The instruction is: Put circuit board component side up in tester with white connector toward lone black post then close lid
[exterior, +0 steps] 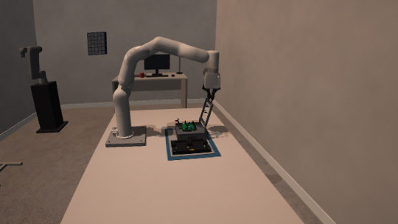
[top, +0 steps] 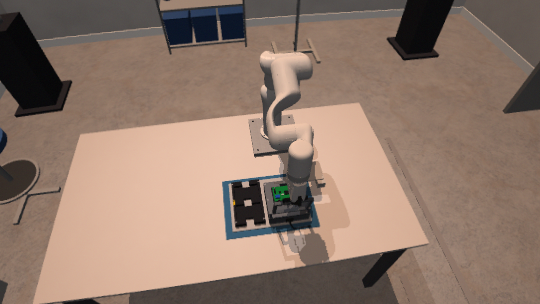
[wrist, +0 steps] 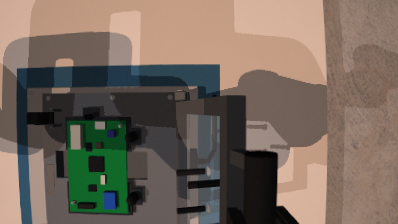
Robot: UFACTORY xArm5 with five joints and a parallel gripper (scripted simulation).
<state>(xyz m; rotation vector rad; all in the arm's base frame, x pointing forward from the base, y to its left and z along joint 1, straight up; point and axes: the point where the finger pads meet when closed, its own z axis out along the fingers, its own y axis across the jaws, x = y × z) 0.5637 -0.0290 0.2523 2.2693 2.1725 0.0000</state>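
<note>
A big tan table (top: 150,200) is standing on brown carpet, where the gripper (exterior: 209,96) is squeezing the tester's lid (exterior: 206,110).
</note>
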